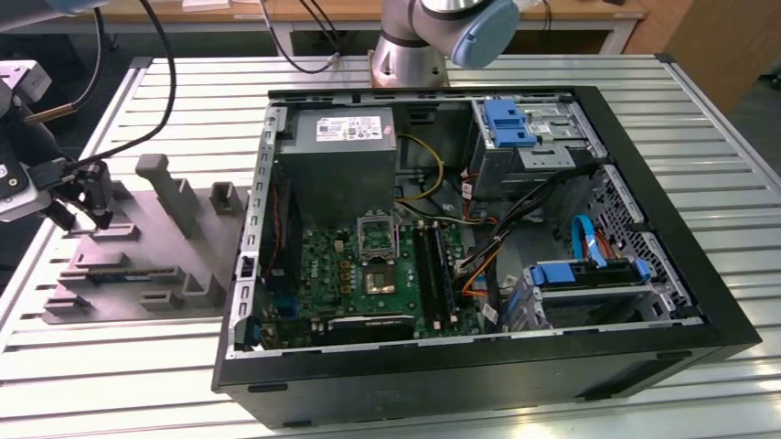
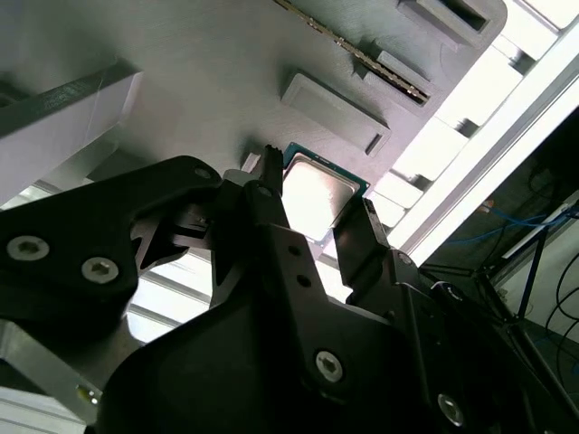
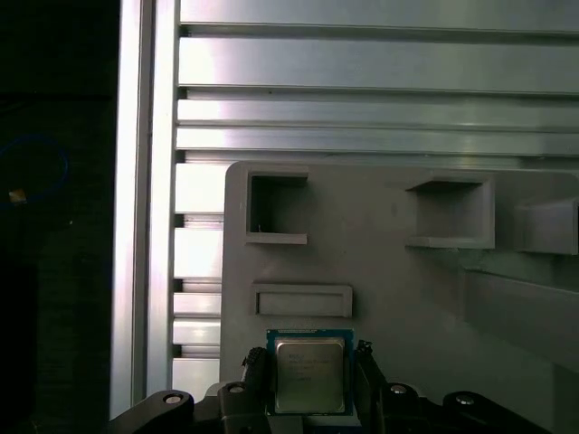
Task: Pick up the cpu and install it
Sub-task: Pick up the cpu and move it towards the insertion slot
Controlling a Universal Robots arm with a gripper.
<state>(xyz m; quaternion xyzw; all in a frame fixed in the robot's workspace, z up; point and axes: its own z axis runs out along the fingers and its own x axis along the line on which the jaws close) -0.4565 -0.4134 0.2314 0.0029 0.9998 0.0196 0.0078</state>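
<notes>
Cpu [image 3: 309, 375] between jaws, grey pocketed block [image 3: 380, 271] beneath.

Your worktop [image 1: 123, 366] is all ribbed aluminium slats, and they're catching some pretty bright glare. Behind it you've got a wooden desk [image 1: 305, 11] on white legs, plus a wooden panel [image 1: 720, 46] at the exterior view's right.
</notes>
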